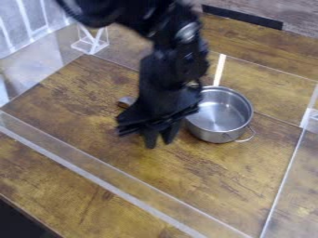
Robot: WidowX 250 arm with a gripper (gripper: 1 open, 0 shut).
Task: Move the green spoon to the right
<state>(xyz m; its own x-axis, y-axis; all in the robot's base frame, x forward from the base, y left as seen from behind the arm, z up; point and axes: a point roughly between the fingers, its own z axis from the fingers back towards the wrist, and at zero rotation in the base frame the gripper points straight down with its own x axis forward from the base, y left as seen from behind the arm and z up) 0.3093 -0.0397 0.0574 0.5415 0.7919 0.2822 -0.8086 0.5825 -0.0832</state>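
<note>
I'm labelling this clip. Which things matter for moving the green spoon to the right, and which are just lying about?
For the job: the pincer; the green spoon, which is mostly hidden behind the blurred arm.

Lying about: the steel pot; the pale stick; the clear stand.
</note>
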